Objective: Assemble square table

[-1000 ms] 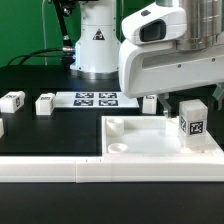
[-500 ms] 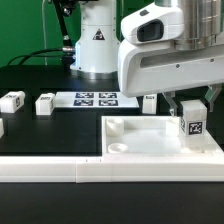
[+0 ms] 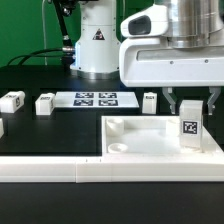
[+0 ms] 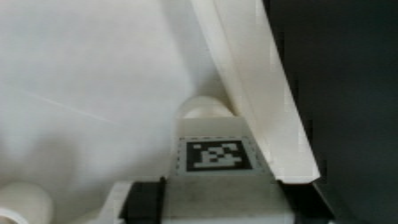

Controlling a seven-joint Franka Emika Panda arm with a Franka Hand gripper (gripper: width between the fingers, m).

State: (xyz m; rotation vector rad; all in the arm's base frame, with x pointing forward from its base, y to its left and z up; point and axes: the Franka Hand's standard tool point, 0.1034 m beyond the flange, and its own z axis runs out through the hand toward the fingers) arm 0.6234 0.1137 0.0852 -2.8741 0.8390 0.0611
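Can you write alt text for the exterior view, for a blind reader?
The robot's pincer straddles a small tagged leg standing upright at a corner of the white square tabletop. Other legs wait on the black table.

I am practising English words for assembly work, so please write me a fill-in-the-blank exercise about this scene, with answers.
1. The gripper grips one small white ___ with a tag on it.
2. This part is held ___, not tilted, over the square table.
3. The marker board carries ___ tags.
Answers: leg; upright; four.
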